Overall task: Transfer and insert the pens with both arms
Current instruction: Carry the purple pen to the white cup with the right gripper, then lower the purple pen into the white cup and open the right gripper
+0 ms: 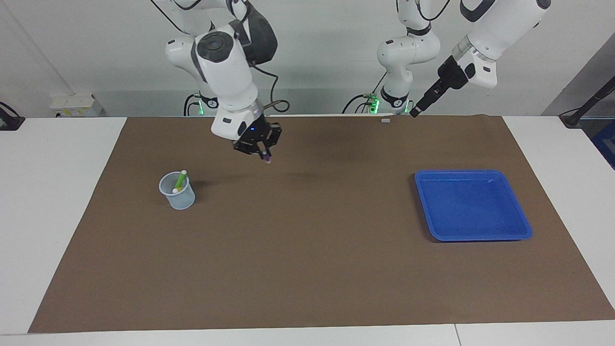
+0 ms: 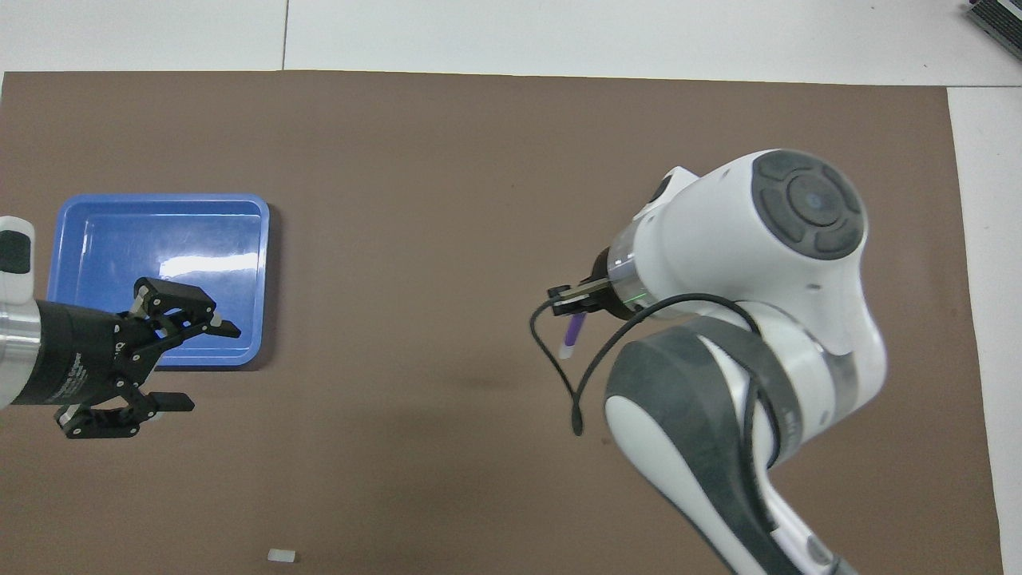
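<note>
Two pens (image 1: 180, 181) already in the cup (image 1: 178, 192); third, purple pen (image 1: 264, 156), clamped tip-down in right gripper (image 1: 262, 153), over the mat, cup toward that arm's end. Left gripper (image 2: 196, 363) open, drawing back.

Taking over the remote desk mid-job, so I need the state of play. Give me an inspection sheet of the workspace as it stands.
Surface: brown mat over a white table.
Job's things: purple pen in the right gripper, whitish end down; light green pen and yellow pen stand in the clear cup; blue tray holds nothing.
Clutter: small whitish block on the mat's edge nearest the robots.
Grippers: right gripper shut on the purple pen, over bare mat short of the cup; left gripper open, over the tray's near edge, drawing back.
Cables: black cable loops off the right wrist.
Surroundings: white power strip at the wall.
</note>
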